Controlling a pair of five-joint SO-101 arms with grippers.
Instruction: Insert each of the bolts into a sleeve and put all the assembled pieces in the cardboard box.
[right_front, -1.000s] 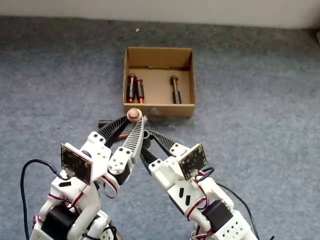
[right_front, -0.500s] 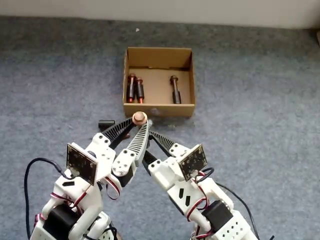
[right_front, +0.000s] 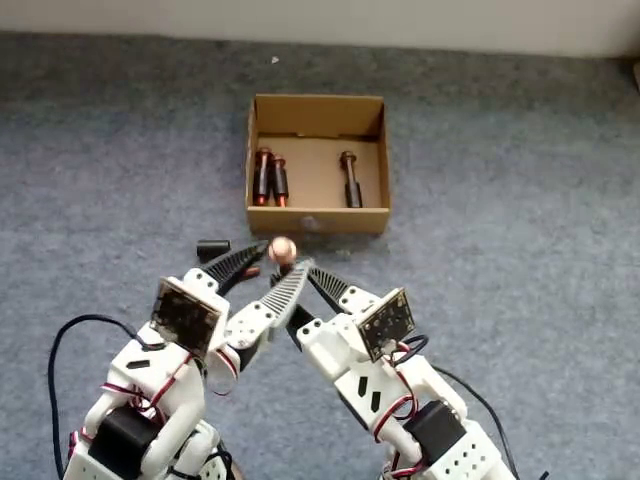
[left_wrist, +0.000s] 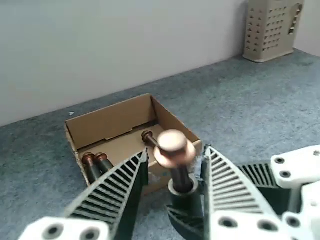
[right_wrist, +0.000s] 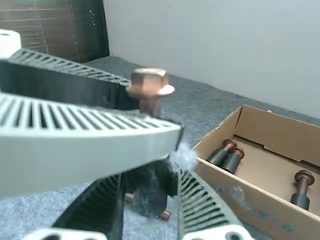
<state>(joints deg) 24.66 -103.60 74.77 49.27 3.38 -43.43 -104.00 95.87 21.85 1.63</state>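
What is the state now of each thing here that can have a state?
bolt: upright, shaft partly in the sleeve.
sleeve: upright, gripped.
right tool: shut on the sleeve.
left tool: open, fingers either side of the bolt.
cardboard box: open-topped, three assembled pieces lying inside.
second sleeve: lying loose on the carpet.

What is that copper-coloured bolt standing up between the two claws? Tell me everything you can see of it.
The bolt looks like copper-coloured metal, with a flanged hexagonal head on a round shaft. It stands roughly upright, head up, its lower end sunk in a dark sleeve that the right gripper clamps, close in front of the cardboard box. The head and upper shaft stick out bare. The open left gripper has a finger on either side of it; whether one touches it is unclear.
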